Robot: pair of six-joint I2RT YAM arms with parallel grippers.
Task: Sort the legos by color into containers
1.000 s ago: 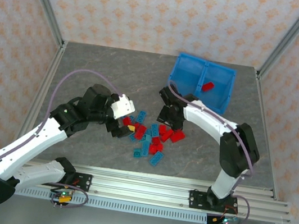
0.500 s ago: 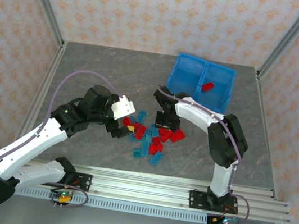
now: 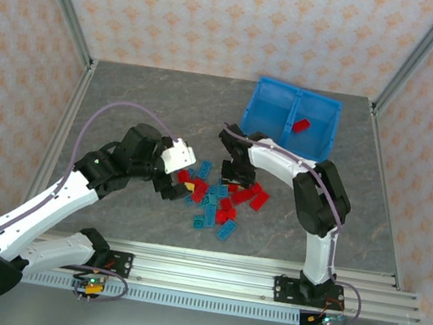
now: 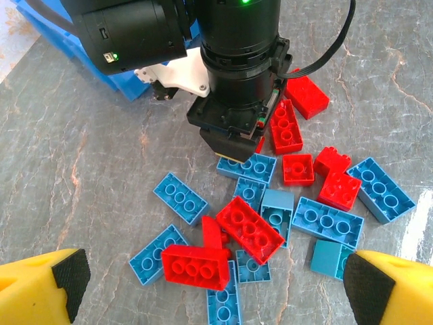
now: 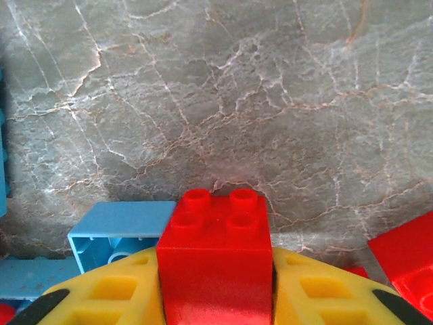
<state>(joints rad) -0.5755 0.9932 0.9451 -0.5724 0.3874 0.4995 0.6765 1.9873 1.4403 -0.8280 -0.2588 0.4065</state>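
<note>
You see glossy moulded plastic legos (image 4: 247,227) on a matt, grey, marble-veined table (image 5: 270,101). Your blue bin (image 3: 270,109) is smooth plastic; the frame rail (image 3: 208,270) looks like brushed metal.

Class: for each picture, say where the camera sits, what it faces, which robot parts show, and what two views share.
Top external: above and behind the bases, looking down on table, blue bin, both arms.
Left wrist: on the left arm, facing the lego pile; own yellow fingertips spread wide.
Right wrist: close above the table; own fingers against a red brick.
Shared: top and left wrist both show the right gripper over the pile.
</note>
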